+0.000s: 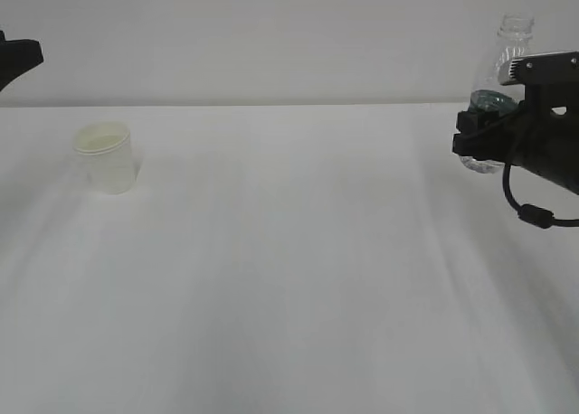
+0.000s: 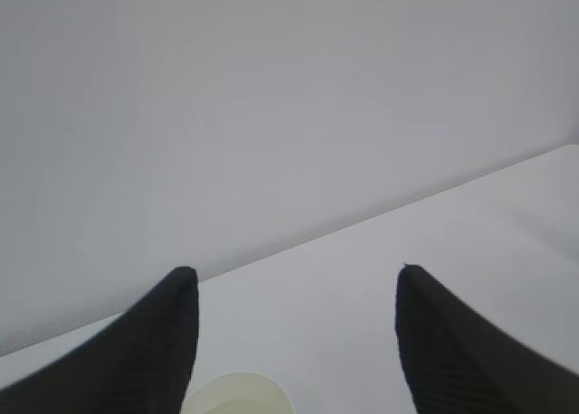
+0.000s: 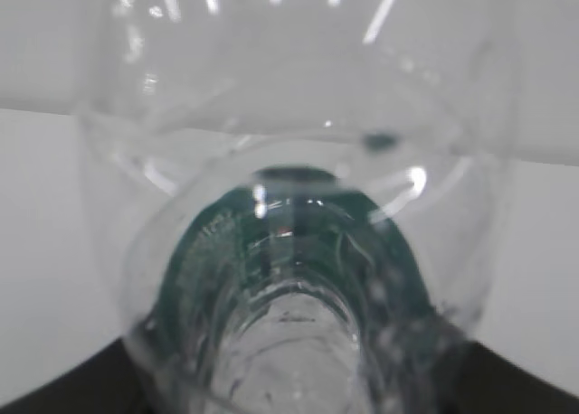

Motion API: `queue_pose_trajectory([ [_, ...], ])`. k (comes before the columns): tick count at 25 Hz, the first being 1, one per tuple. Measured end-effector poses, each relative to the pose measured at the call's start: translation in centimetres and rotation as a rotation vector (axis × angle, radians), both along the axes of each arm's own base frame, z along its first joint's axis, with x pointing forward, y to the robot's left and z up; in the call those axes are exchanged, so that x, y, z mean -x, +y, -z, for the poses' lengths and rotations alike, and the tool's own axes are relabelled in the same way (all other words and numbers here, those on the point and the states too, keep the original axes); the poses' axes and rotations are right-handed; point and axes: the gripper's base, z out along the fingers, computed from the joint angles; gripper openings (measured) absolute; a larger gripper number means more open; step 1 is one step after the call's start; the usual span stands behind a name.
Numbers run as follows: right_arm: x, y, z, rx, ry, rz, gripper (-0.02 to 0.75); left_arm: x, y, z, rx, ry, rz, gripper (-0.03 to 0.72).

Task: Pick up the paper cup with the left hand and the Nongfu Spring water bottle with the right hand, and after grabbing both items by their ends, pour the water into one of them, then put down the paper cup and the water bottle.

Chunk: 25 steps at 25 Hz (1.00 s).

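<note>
Bottle (image 1: 500, 89) clamped in right hand (image 1: 488, 134) jaws | left hand (image 2: 294, 342) jaws apart | cup (image 1: 106, 157) left, table (image 1: 289, 278) between

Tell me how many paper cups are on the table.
1. The paper cup stands upright at the table's left, apart from the bottle at the far right. Its rim also shows in the left wrist view.

White table (image 1: 289, 278) under a pale grey wall (image 1: 271, 34). White paper cup (image 1: 107, 158), pale cream inside. Clear ribbed water bottle (image 1: 503, 79) with dark green label band (image 3: 289, 242). Black right hand (image 1: 479, 134), silver-edged; black, finely ridged left fingers (image 2: 154, 351).
</note>
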Motion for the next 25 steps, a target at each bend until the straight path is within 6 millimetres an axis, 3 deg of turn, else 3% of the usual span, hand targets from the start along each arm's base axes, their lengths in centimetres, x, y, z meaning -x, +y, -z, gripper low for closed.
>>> queue_pose_trajectory([
  [25,-0.9,-0.4,7.8,0.015,-0.047,0.039,0.360,0.1,-0.1,0.1,-0.020,0.005,0.017,0.470],
])
